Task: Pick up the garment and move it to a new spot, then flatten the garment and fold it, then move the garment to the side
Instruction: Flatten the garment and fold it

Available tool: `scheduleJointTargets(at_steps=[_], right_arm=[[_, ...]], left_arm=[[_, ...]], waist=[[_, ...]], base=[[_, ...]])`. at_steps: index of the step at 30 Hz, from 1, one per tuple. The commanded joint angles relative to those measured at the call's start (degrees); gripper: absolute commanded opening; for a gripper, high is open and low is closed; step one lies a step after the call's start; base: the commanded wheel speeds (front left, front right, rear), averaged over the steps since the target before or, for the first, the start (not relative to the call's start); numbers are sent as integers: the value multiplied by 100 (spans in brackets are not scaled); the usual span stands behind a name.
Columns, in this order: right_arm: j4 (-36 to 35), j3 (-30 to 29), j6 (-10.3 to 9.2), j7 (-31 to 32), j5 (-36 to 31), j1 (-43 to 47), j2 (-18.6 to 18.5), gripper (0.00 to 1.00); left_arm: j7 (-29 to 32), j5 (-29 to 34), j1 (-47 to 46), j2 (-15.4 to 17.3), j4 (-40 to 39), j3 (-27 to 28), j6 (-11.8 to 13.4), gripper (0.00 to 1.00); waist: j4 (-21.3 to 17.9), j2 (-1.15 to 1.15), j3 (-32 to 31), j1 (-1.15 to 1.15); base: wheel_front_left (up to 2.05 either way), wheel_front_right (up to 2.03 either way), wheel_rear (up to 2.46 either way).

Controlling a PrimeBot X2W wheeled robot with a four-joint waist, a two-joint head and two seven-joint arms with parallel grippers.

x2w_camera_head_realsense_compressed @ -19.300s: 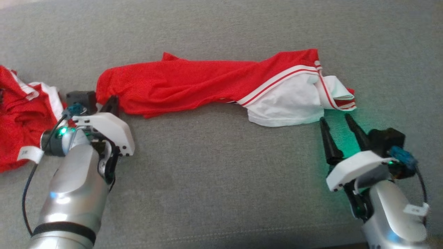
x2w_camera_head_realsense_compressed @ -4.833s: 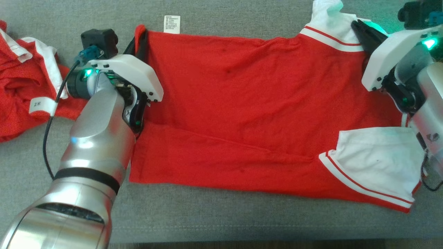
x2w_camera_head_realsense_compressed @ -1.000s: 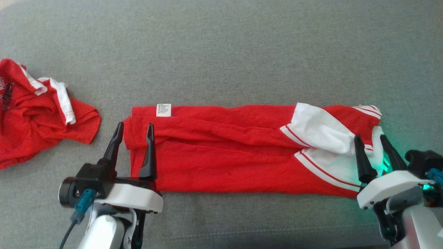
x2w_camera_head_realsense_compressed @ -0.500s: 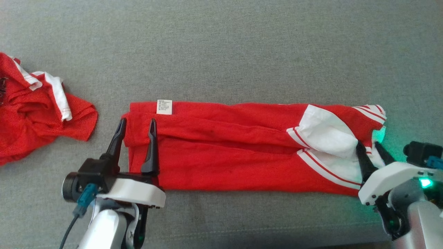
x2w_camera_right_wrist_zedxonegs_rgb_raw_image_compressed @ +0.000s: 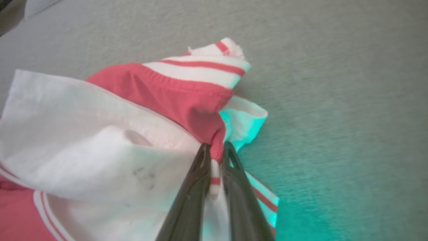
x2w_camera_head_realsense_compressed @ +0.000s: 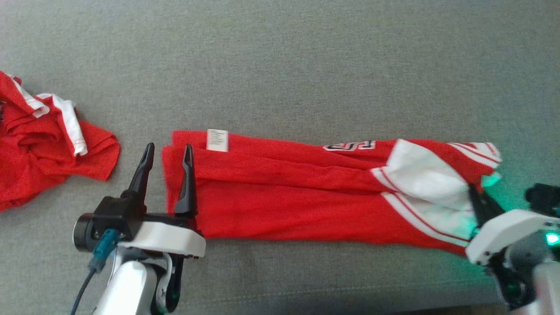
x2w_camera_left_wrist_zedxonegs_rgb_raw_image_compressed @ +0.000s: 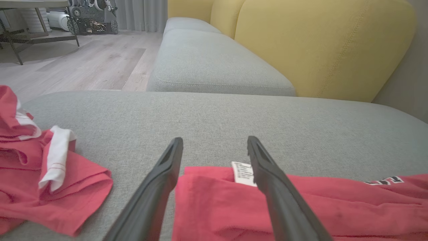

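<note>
- Jaws of the right gripper are clamping the striped end of the garment, likely for folding it over; jaws of the left gripper are standing apart, straddling the hem end.
- The garment is lying as a long strip on the sofa seat.
- Two garments are showing, counting the crumpled garment at left; two grippers.

garment label print illegible; crumpled shirt cut off at left edge
</note>
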Motion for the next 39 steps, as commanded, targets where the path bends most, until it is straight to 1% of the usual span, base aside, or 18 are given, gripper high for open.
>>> scheduleJointTargets(at_steps=[1,6,9,12,14,17,22,24,26,29,32,34,35,39], right_arm=[[-158,-52,-5,-39,20,37,-182,0],[-346,-601,-5,-90,17,-22,-432,0],[-509,-885,-5,-44,-17,-45,-499,0],[-774,-946,-5,85,10,-66,-521,0],[-1053,-749,-5,208,118,-91,-524,0],[-1630,-361,-5,486,487,-120,-400,0],[-2578,451,-5,948,1052,-134,-243,0],[-2815,862,-5,1048,1247,-175,-167,0],[-2890,1273,-5,1095,1471,-220,-54,0],[-2686,1890,-5,1104,1721,-294,90,0],[-2241,2438,-5,923,1967,-440,209,0],[-1854,2801,-5,709,2007,-596,243,0],[-1433,3167,-5,448,2211,-761,260,0],[-590,3764,-5,-153,2506,-1199,265,0]], left_arm=[[-68,62,-147,18,-198,221,-17,100],[-68,91,-135,-28,-196,266,-53,100],[-68,115,-115,-59,-200,282,-61,100],[-68,133,-65,-83,-204,298,-58,100],[-69,139,-19,-88,-207,324,-51,100],[-69,144,36,-90,-183,340,-67,100],[-69,155,85,-94,-142,332,-99,100],[-69,157,96,-94,-128,327,-113,100],[-69,160,103,-98,-112,310,-122,100],[-69,160,96,-106,-88,280,-143,100],[-69,163,86,-116,-85,269,-142,100],[-69,160,80,-123,-80,254,-153,100],[-69,160,56,-133,-72,238,-166,100],[-69,171,-7,-164,-52,205,-179,100]], waist=[[-7,0,-3,0],[-35,0,-22,0],[-57,0,-52,0],[-91,0,-118,0],[-138,0,-172,0],[-197,0,-272,0],[-235,0,-449,0],[-228,0,-498,0],[-207,0,-541,0],[-137,0,-578,0],[-35,0,-579,0],[54,0,-564,0],[151,0,-520,0],[345,0,-408,0]], base=[[0,0,0],[0,0,0],[0,0,0],[0,0,0],[0,0,0],[0,0,0],[0,0,0],[0,0,0],[0,0,0],[0,0,0],[0,0,0],[0,0,0],[0,0,0],[0,0,0]])
